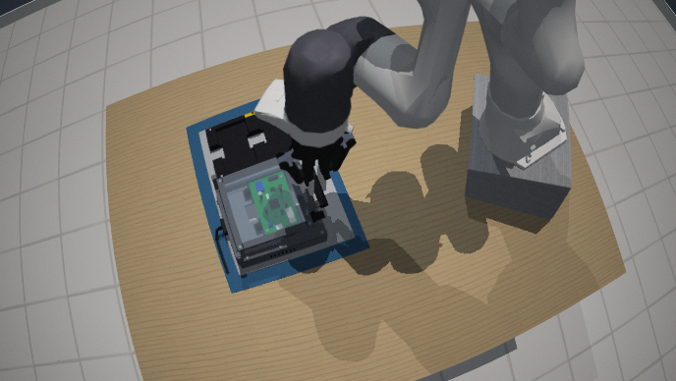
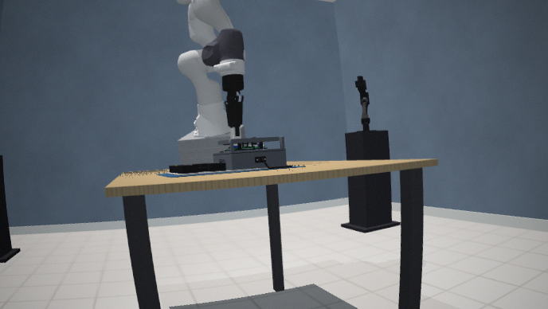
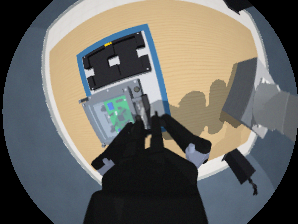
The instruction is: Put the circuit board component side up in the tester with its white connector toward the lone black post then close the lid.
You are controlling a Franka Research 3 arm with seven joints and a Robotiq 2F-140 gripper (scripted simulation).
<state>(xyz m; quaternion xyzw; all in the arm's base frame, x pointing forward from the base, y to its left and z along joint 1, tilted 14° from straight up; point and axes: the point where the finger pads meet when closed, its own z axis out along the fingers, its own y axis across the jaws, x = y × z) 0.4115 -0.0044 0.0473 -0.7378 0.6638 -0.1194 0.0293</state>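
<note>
The green circuit board (image 1: 272, 201) lies flat inside the grey tester (image 1: 275, 221), component side up, and shows through the see-through lid (image 1: 255, 211). The lid lies almost level over the tester, a little above its body in the side view (image 2: 251, 140). My gripper (image 1: 314, 198) points down at the tester's right edge and is shut on the lid's edge there. It also shows in the side view (image 2: 239, 129) and the wrist view (image 3: 148, 119). The black tray (image 1: 241, 142) behind the tester holds no board. I cannot make out the pins or the white connector.
Tester and tray sit on a blue mat (image 1: 344, 236). A bent black bar (image 1: 221, 245) sticks out at the tester's front left corner. The arm's grey pedestal (image 1: 521, 162) stands at the table's right. A black stand (image 2: 366, 175) stands on the floor beyond the table.
</note>
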